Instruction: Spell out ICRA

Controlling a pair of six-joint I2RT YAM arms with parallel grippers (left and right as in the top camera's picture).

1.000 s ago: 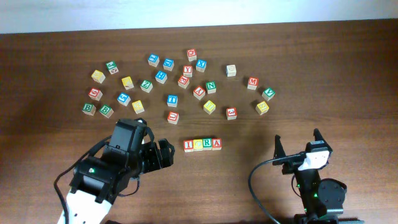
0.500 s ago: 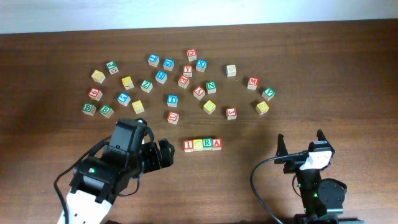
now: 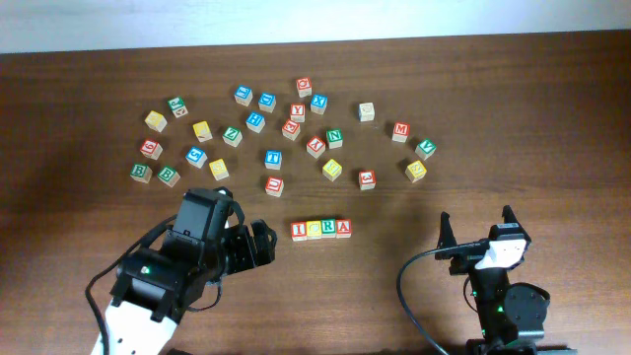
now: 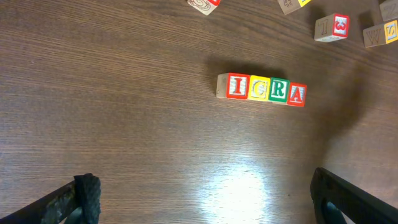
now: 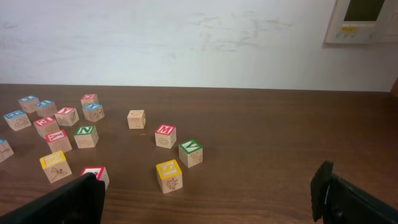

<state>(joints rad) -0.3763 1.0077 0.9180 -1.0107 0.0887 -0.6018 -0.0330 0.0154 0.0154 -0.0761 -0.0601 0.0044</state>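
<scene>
The overhead camera looks straight down from high up and takes in the whole table (image 3: 552,108), with the left arm (image 3: 187,261) and right arm (image 3: 498,286) along the bottom edge. The left wrist camera looks steeply down from close by. The row of four blocks (image 4: 262,89) right of centre in its frame sits at lower centre overhead. The right wrist camera sits low and faces level across the table toward the white wall (image 5: 186,43). The loose blocks (image 5: 165,135) in its left half are the scatter at upper centre overhead.
</scene>
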